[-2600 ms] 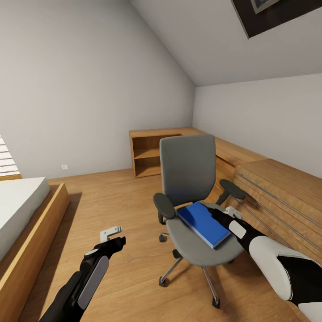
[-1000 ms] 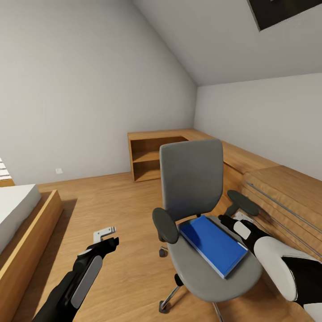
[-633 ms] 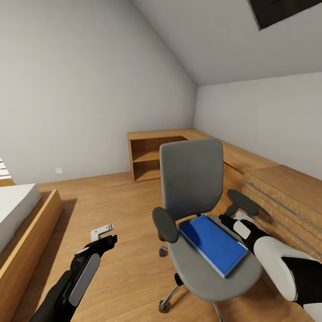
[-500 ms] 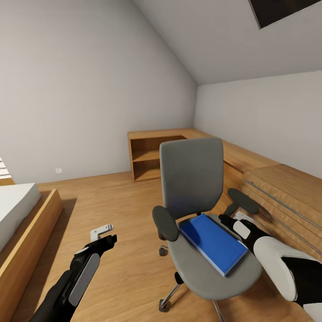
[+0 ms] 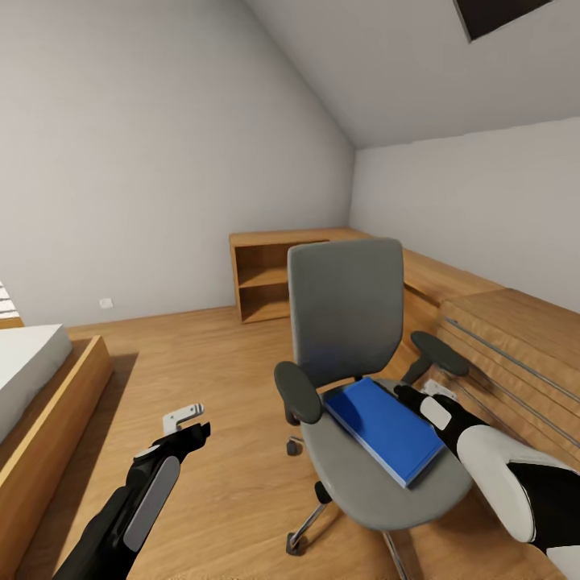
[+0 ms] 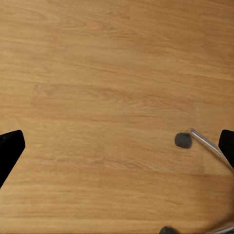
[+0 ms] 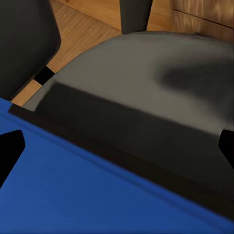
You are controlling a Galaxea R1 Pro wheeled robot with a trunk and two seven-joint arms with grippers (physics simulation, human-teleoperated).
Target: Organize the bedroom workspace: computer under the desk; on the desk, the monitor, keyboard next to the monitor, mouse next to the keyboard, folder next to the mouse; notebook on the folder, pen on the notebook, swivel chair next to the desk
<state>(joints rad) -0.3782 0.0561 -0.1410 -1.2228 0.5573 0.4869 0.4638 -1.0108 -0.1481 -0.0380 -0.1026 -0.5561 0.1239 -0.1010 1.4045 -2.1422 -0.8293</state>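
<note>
On swivel chair [image 5: 354,322] seat: blue folder [image 5: 385,428], lying flat.
Right gripper [image 7: 117,141]: fingers spread, over folder's edge.
Left gripper [image 6: 117,146]: fingers spread, above floor [image 5: 225,354] beside chair.

Your right gripper [image 5: 409,392] sits at the far edge of the folder [image 5: 385,429], squeezed between it and the chair's [image 5: 354,322] right armrest [image 5: 439,354]. The backrest blocks any reach from behind, and the left armrest [image 5: 296,392] walls off the seat's other side. Above the folder you have open air. Just right of the chair stands a wooden unit [image 5: 515,338], leaving little room there. Your left gripper [image 5: 187,420] hangs over bare floor [image 5: 217,379], with the bed frame [image 5: 48,435] further left.
</note>
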